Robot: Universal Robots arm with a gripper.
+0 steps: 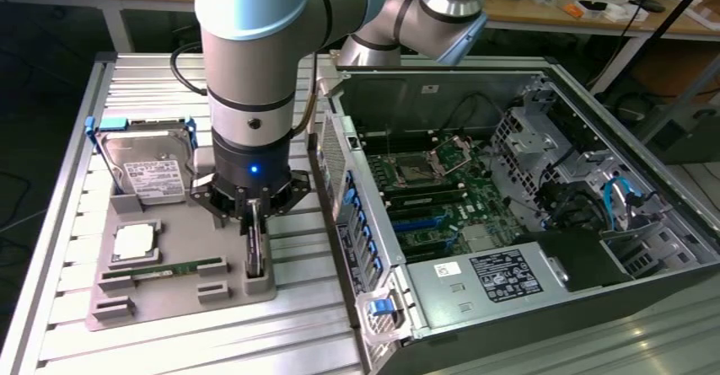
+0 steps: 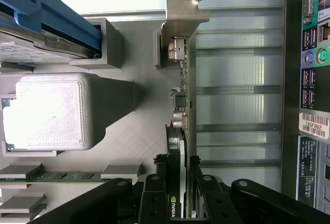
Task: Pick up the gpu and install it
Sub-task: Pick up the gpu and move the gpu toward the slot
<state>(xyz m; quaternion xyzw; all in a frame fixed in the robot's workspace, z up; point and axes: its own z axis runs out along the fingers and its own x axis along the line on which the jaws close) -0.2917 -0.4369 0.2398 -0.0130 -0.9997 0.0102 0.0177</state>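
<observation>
The gpu (image 1: 256, 255) stands on edge in a slot at the exterior view's right end of the grey holder tray (image 1: 169, 301). It is a thin dark card; in the wrist view the gpu (image 2: 183, 105) shows edge-on, with its pale metal bracket (image 2: 183, 15) at the far end. My gripper (image 1: 256, 216) hangs straight down over it. In the wrist view the gripper (image 2: 178, 164) has one black finger (image 2: 159, 182) on the fan side and one on the board side, both pressed against the card. The card still sits in its slot.
The tray also holds a silver hard drive (image 1: 152, 173) in a blue bracket, a square processor (image 1: 135, 238) and a green memory stick (image 1: 163, 270). The open computer case (image 1: 630, 181) with its motherboard (image 1: 433, 198) lies close on the exterior view's right, its side wall next to the tray.
</observation>
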